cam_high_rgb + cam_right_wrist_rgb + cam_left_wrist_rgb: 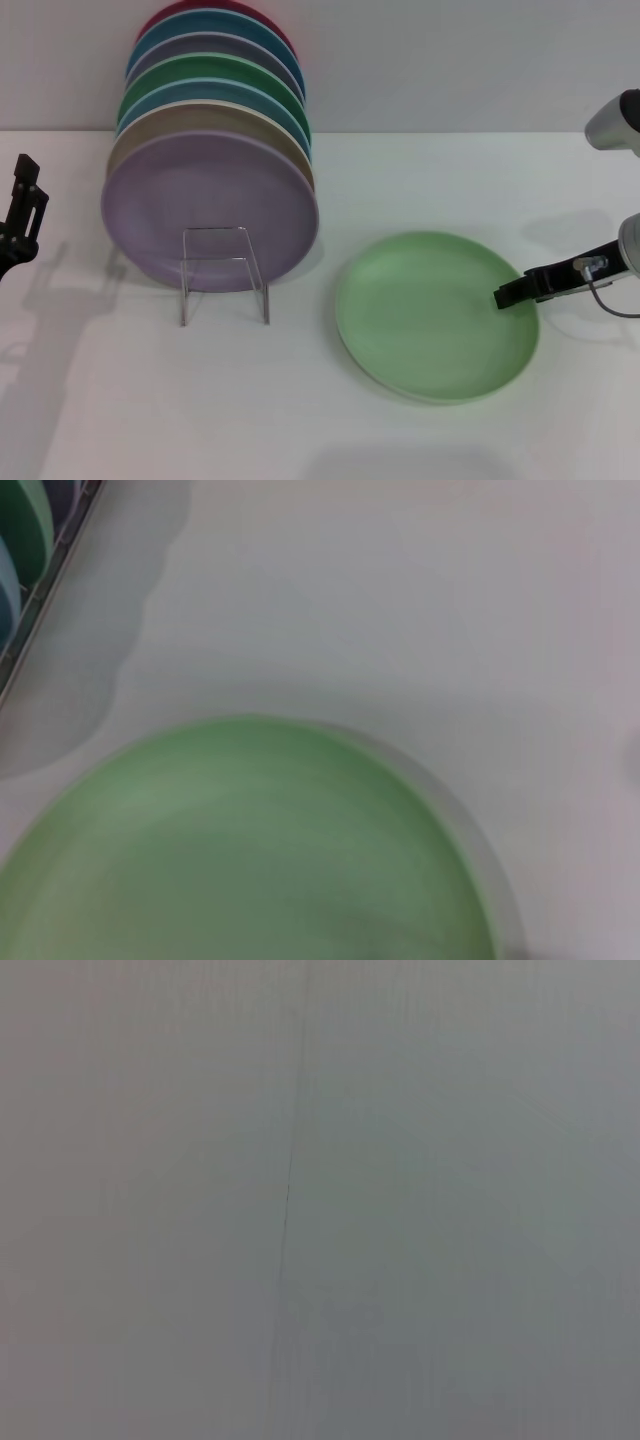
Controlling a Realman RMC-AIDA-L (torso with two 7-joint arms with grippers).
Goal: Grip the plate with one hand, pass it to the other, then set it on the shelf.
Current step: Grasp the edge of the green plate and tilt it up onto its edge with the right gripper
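Observation:
The pale mint-green plate (430,320) lies flat on the white table, right of the middle. My right gripper (512,292) reaches in from the right, and its dark fingertip rests over the plate's right rim. The right wrist view shows the plate (250,860) from close by, with none of my fingers in it. The shelf (225,270) is a metal wire rack left of the plate, with its thin front loop toward me. My left gripper (22,205) hangs at the far left edge, away from both. The left wrist view shows only a blank grey surface.
Several coloured plates stand on edge in the rack, a lilac plate (205,200) at the front and a darker green one behind it. Their rims (20,530) show in a corner of the right wrist view. The white table (300,420) spreads out in front.

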